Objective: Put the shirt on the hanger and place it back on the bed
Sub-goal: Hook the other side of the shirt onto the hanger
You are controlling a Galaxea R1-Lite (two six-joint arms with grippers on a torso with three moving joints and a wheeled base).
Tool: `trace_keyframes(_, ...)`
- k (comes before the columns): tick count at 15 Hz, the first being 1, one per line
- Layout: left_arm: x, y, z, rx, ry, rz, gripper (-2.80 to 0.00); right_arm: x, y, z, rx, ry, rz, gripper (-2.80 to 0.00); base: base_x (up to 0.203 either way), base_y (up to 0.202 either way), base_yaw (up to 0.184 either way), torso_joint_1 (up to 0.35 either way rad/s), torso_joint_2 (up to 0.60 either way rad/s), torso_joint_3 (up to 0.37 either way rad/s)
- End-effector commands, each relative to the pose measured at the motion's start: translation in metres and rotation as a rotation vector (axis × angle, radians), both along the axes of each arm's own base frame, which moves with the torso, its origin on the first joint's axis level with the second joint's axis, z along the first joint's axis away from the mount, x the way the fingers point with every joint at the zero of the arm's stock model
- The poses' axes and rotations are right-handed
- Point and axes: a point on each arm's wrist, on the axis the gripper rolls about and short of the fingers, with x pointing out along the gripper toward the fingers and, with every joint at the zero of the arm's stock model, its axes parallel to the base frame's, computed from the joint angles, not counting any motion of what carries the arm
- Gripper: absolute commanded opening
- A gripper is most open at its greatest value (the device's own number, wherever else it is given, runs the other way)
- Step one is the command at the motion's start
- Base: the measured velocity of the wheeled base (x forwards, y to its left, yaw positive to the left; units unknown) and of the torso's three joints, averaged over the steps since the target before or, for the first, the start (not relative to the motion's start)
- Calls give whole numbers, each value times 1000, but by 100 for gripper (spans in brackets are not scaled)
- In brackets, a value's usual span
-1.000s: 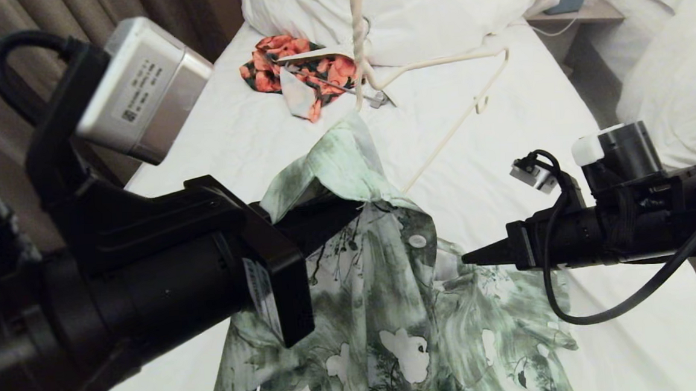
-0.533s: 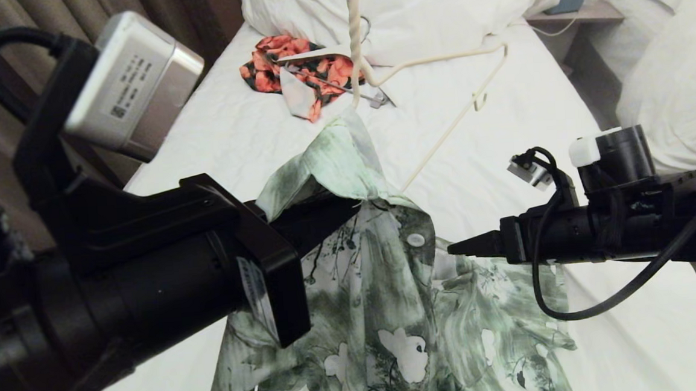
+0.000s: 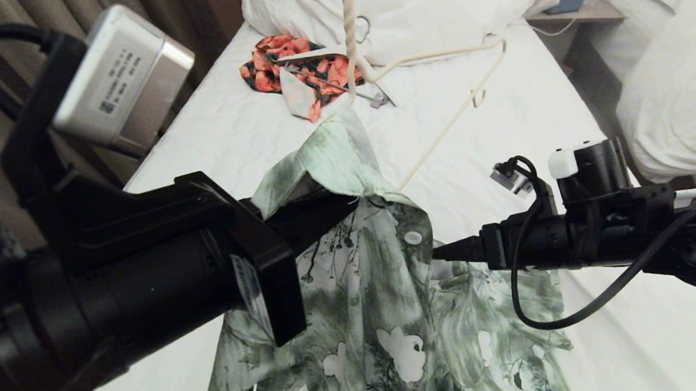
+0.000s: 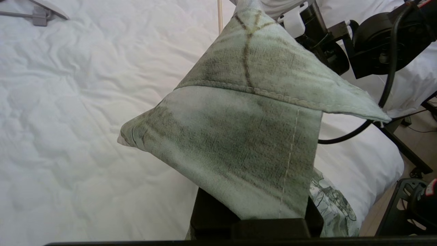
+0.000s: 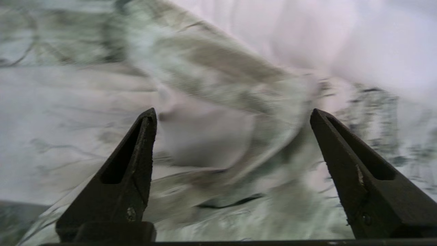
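The green-and-white floral shirt [image 3: 385,314] hangs over the bed [image 3: 235,136], lifted by its collar. My left gripper [image 3: 332,211] is shut on that collar, and the fabric [image 4: 245,143] drapes over its fingers and hides them. The cream wire hanger [image 3: 436,55] has one side tucked into the shirt; its twisted neck [image 3: 349,44] runs out of the top of the head view, and its other end [image 3: 479,95] sticks out bare to the right. My right gripper [image 3: 441,252] points at the shirt's front beside a white button [image 3: 412,237]. It is open [image 5: 233,112], with only cloth ahead.
An orange-red floral garment [image 3: 291,63] and a flat white hanger [image 3: 315,55] lie near the bunched duvet [image 3: 433,9] at the far end. Curtains [image 3: 131,9] stand left of the bed. A nightstand [image 3: 578,11] and a second bed [image 3: 673,79] are on the right.
My right arm has moved left and a little lower, bringing its fingertips up to the shirt's front. The hanger's bare end has risen slightly. The left gripper still holds the collar.
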Motion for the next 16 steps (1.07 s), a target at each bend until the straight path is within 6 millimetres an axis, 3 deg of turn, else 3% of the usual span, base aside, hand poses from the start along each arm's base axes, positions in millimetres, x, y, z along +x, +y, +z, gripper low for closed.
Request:
trace_keyframes(1, 0, 0, 0, 0, 0, 1, -280, -4, 5, 4, 8, -10, 20, 0, 0, 0, 0, 0, 0, 0)
trace_keyframes(16, 0, 0, 0, -3, -2, 4, -280, 6, 18, -13, -7, -37, 53, 0, 0, 0, 0, 0, 0, 0)
